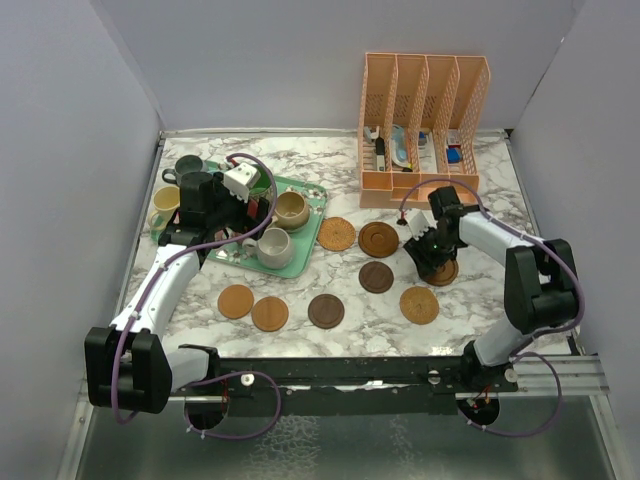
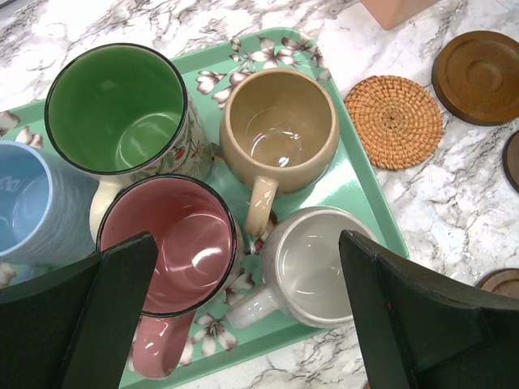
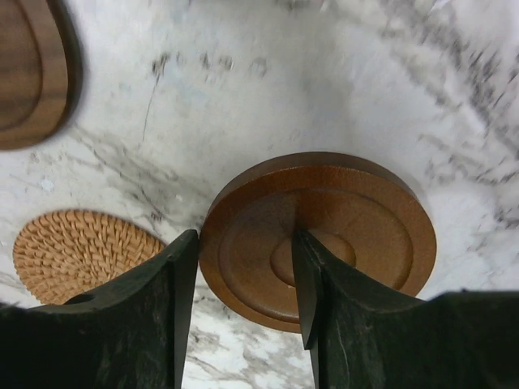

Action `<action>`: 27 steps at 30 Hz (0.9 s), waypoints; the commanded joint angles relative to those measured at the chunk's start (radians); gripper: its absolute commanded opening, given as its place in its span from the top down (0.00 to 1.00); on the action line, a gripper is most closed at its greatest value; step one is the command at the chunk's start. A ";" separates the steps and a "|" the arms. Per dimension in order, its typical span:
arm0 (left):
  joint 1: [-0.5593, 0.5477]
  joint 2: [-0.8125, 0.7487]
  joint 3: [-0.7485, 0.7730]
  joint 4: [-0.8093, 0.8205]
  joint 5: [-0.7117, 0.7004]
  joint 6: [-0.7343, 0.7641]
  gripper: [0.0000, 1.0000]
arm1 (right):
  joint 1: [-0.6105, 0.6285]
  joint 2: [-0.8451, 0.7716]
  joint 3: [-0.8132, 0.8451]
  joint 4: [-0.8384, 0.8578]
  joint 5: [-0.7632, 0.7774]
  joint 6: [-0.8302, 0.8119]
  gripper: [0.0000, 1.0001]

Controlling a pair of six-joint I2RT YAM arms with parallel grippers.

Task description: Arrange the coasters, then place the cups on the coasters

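The mint-green tray (image 2: 357, 186) holds a green cup (image 2: 116, 109), tan cup (image 2: 280, 130), pink cup (image 2: 169, 243), grey-white cup (image 2: 312, 267) and light blue cup (image 2: 28, 203). My left gripper (image 2: 247, 247) hovers wide open above the pink and grey-white cups, touching neither. Several coasters lie on the marble, among them a woven one (image 1: 337, 234) and a dark one (image 1: 378, 239). My right gripper (image 3: 243, 243) is down on a brown ringed coaster (image 3: 357, 219). Its jaws stand partly open astride the rim, one finger against the outer edge, the other over the centre.
A peach file organiser (image 1: 422, 118) with small items stands at the back right. A yellow cup (image 1: 164, 203) and a dark green cup (image 1: 188, 167) sit at the tray's far left. More coasters (image 1: 270, 313) lie along the front. White walls enclose the table.
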 commanded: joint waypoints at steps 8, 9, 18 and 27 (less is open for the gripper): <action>0.006 0.001 -0.017 0.028 0.032 -0.006 0.01 | 0.032 0.227 0.193 0.116 -0.125 0.012 0.57; 0.006 0.001 -0.017 0.029 0.032 -0.005 0.01 | 0.039 0.239 0.211 0.116 -0.130 0.014 0.57; 0.006 -0.006 -0.020 0.029 0.030 -0.004 0.01 | 0.060 0.334 0.328 0.101 -0.106 0.009 0.57; 0.006 -0.009 -0.022 0.031 0.035 -0.004 0.01 | 0.059 0.269 0.304 0.103 -0.043 0.001 0.51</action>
